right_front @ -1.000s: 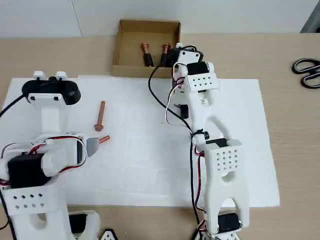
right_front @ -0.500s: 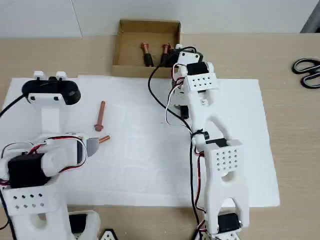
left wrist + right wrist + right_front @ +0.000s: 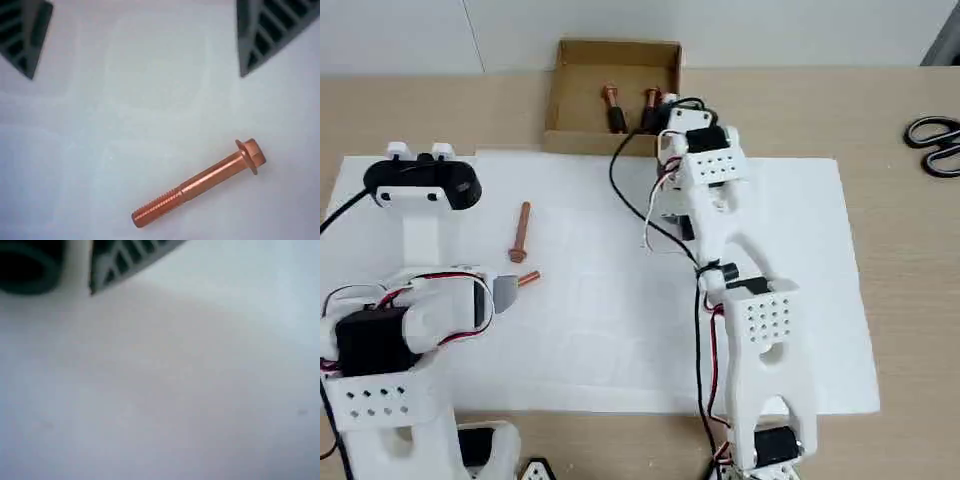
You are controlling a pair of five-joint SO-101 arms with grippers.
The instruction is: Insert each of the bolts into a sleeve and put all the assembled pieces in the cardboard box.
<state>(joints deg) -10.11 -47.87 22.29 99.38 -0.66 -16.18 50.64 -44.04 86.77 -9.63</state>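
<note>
My left gripper [image 3: 142, 40] is open and hangs over a copper bolt [image 3: 200, 182] that lies flat on the white sheet. From above, this bolt's tip [image 3: 528, 278] pokes out beside that gripper [image 3: 505, 292]. A second bolt [image 3: 521, 232] lies loose a little farther back. Two bolts in black sleeves [image 3: 612, 108] [image 3: 648, 108] lie in the cardboard box [image 3: 565, 100]. My right arm [image 3: 705, 165] stretches to just in front of the box. Its gripper [image 3: 125, 260] is low over the sheet, right beside a black sleeve [image 3: 25, 265].
Scissors [image 3: 935, 145] lie at the far right on the wooden table [image 3: 880, 110]. The white sheet [image 3: 600, 330] spreads between the two arms. A black cable [image 3: 625, 185] loops off the right arm over the sheet.
The right arm's upper part has shifted slightly to the left, toward the box's corner. The left arm and both loose bolts have stayed put.
</note>
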